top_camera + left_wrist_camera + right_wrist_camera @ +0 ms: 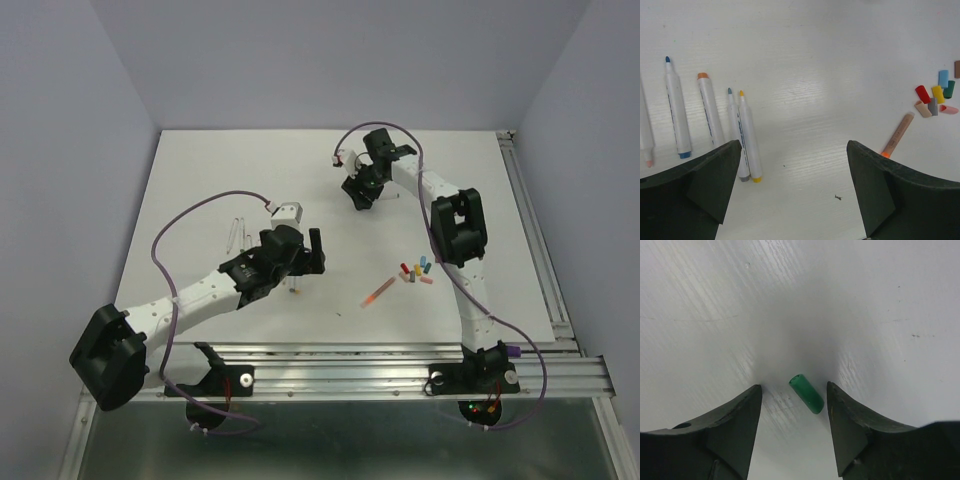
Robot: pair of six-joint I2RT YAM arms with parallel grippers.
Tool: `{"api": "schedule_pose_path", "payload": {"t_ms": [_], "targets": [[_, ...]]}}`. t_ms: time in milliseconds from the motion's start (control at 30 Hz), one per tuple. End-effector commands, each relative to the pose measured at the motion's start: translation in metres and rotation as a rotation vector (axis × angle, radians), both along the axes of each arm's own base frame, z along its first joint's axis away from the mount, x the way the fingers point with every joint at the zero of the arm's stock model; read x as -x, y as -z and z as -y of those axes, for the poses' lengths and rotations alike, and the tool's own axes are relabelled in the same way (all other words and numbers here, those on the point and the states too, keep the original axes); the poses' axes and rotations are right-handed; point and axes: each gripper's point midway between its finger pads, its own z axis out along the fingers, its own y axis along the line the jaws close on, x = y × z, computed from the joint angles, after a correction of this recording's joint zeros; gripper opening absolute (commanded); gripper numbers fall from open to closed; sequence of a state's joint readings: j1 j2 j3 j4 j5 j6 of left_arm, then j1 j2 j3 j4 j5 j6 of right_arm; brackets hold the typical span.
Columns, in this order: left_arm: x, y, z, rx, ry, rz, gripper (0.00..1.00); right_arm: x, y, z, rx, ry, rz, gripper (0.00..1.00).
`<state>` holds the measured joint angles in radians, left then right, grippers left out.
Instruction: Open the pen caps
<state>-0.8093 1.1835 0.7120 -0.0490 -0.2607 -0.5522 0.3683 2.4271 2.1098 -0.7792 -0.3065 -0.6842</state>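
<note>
- One green pen cap [807,393] is seen lying flat on the table [250,170], well apart from the pile of loose caps [417,270]. It lies between the fingers of the right gripper [793,387], whose jaws are held apart on either side of it; no clamping on it is shown.
- The cap is set askew and nearer one finger, so it could be pushed, spun or rolled away if that finger is brought against it first.
- A short, smooth, round tube is likely to be squeezed out from between the pads if it is caught near one end rather than across its middle.
- The fingertips are held low over the surface, so the table could be scraped if they are lowered further.
- The left gripper [794,145] is hung above bare table with its jaws wide apart and nothing between them. The row of pens [710,115] beside one finger could be knocked out of line by a careless sweep.
- The pile of loose caps and the orange-ended pen [898,134] near the other finger could be scattered in the same way.
- Most pens in the row can be seen to be uncapped, but whether any pen is capped cannot be told.
</note>
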Motion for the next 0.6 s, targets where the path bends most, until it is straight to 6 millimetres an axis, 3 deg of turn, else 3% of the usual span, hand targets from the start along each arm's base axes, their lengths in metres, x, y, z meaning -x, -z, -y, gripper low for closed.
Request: {"api": "schedule_pose_path", "payload": {"t_ms": [0, 300, 567], "targets": [[-0.005, -0.009, -0.001, 0.007, 0.003, 0.032, 0.99, 0.002, 0.011, 0.005, 0.044, 0.01, 0.008, 0.58], [-0.004, -0.01, -0.001, 0.002, 0.009, 0.032, 0.99, 0.005, 0.023, 0.019, 0.109, 0.062, 0.006, 0.45], [-0.004, -0.012, -0.002, 0.005, 0.006, 0.031, 0.99, 0.005, 0.028, 0.03, 0.156, 0.092, 0.021, 0.43]]}}
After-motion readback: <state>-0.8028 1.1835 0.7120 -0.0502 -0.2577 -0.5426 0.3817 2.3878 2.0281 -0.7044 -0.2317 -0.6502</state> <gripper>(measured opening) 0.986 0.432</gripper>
